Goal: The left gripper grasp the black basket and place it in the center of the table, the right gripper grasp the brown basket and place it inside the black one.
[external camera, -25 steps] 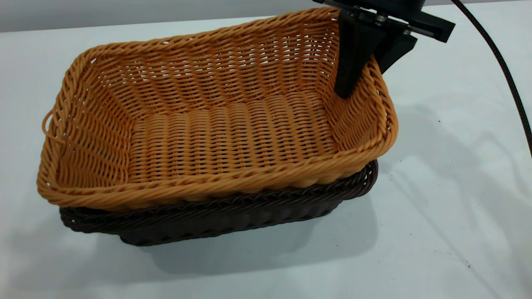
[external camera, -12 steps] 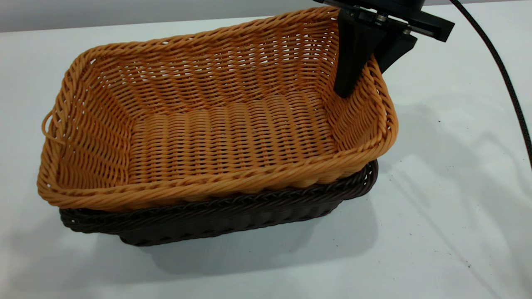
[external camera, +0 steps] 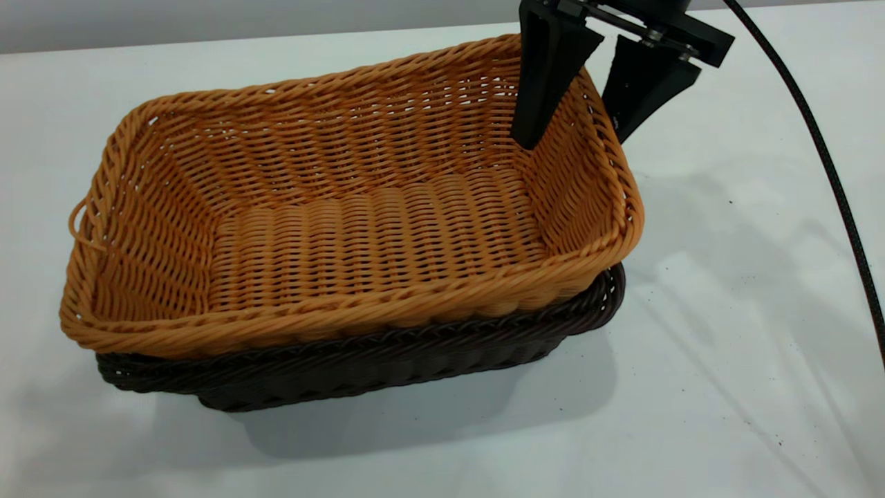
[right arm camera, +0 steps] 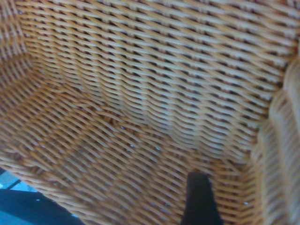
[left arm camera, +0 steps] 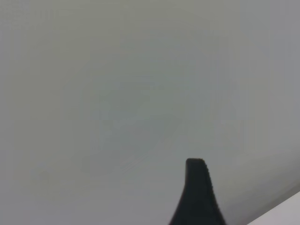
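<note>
Your right gripper (external camera: 577,135) has just spread its fingers off the brown basket (external camera: 359,228), now nested in the black basket (external camera: 359,363); placement looks done. Left gripper's (left arm camera: 197,192) fingers: cannot tell.

- The brown basket (external camera: 359,228) is showing an orange-tan wicker weave across the middle of the exterior frame, with a braided rim and ribbed rows along its floor.
- The black basket (external camera: 387,360) is showing a very dark brown-black weave with a braided rim, lower centre of the frame.
- The table (external camera: 726,346) is appearing smooth white-grey, with tiny dark specks at the right.
- The right gripper (external camera: 574,135) is showing plain matte black fingers, upper right.
- A braided black cable (external camera: 830,180) is running down the right edge.
</note>
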{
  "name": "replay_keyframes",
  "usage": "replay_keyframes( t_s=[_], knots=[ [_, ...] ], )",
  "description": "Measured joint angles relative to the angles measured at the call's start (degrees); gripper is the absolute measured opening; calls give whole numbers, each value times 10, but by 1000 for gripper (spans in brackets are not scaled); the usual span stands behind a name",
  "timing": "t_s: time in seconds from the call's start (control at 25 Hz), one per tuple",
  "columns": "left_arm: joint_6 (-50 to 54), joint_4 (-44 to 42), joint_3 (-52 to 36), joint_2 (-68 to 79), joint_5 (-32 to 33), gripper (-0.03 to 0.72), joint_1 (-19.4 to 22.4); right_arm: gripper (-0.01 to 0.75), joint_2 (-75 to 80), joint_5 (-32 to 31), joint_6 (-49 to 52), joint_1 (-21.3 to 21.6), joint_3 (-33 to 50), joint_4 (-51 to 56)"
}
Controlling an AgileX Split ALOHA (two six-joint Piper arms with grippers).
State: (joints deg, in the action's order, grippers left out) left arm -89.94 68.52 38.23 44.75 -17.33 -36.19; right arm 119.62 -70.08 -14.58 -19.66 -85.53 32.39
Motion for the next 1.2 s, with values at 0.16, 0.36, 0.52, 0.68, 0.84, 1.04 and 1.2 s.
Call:
replay_keyframes(
  t_s=[0.16, 0.36, 0.52, 0.68, 0.84, 1.04, 1.2],
  knots=[
    [0, 0, 0, 0, 0, 459, 0, 461, -19, 0, 4, 0, 0, -40],
    [0, 12, 0, 0, 5, 459, 0, 462, -63, -1, 18, 1, -1, -102],
    [0, 64, 0, 0, 5, 459, 0, 447, -113, -1, 45, 2, -1, -166],
    [0, 105, 0, 0, 5, 450, 0, 403, -180, -2, 49, 2, -1, -208],
    [0, 143, 0, 0, 5, 412, 0, 339, -263, -2, 69, 2, -1, -232],
    [0, 181, 0, -3, 5, 344, 0, 245, -377, -2, 90, 2, -1, -263],
    [0, 181, 0, -17, 6, 283, 0, 157, -472, -2, 95, 2, -1, -299]
  ],
)
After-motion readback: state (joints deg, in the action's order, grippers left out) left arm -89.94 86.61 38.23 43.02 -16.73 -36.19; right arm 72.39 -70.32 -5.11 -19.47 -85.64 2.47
